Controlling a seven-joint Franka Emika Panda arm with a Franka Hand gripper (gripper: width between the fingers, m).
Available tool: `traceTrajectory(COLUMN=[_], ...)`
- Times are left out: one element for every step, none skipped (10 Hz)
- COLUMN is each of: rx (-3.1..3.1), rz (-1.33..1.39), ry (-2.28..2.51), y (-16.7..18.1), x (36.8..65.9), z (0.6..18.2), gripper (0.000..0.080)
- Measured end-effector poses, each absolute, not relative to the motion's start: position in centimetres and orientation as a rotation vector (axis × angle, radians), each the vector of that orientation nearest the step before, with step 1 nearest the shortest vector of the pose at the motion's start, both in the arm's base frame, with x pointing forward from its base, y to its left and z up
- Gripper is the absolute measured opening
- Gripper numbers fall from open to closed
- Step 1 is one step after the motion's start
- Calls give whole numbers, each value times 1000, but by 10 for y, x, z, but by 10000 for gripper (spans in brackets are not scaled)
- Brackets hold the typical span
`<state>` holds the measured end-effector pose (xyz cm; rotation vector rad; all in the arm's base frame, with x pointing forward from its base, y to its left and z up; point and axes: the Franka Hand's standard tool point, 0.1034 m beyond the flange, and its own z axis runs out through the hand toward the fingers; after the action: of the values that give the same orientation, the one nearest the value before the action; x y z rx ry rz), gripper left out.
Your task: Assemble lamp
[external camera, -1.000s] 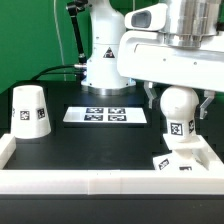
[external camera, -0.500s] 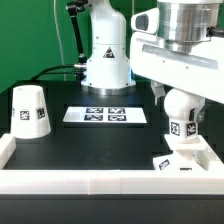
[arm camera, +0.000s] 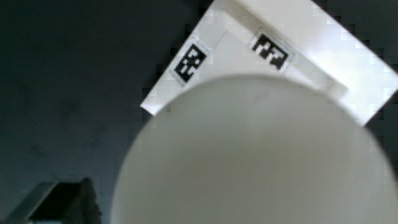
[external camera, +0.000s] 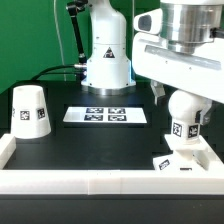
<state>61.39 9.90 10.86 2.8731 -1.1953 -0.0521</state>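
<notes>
exterior view. base, small, white and square, sat on the black surface with tags on its upper face, close inside the white rail that ran along the near edge. bulb stood straight over the base, round end up, neck down, with two tags facing the camera low on its body. the neck end came down to the base's top face. could not tell whether it touched or hung just clear. tool came down from above onto the bulb, opened almost fully around the round body and releasing it. one dark finger showed just off the bulb's side toward the exterior view's left. the pad contact itself was hidden by the bulb and the white tool body. marker board lay flat on the surface, behind the base and to the exterior view's left of it. shade stood narrow end up, well apart from the base, past the marker board at the exterior view's far left, with a tag on its side. the arm's white pedestal rose farther back than the marker board.

wrist view. bulb filled most of the frame as a smooth pale dome, very close to the lens and soft in focus. base showed beyond it as a flat white corner with two square tags in sight, the rest covered by the bulb. black surface lay around the base. part of a dark finger showed beside the bulb. its meeting with the bulb was not visible.
</notes>
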Motion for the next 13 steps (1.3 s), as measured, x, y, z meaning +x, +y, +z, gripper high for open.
traceTrajectory(rx=[2966,3012,3075,3111,3132,3143,3147,3147,3142,3133,3122,3069,3018], rz=[8,36,51,56,53,47,48,47,47,47,48,94,107], ry=[-1000,-884,-656,-469,-350,-207,-105,-61,83,200,298,578,770], y=[103,106,108,109,105,101,102,101,100,100,99,100,99], x=[616,614,612,611,611,611,610,610,610,611,611,615,615], z=[109,110,113,117,117,117,116,116,116,116,116,117,116], gripper=[696,698,698,698,698,698,698,698,698,698,698,698,698])
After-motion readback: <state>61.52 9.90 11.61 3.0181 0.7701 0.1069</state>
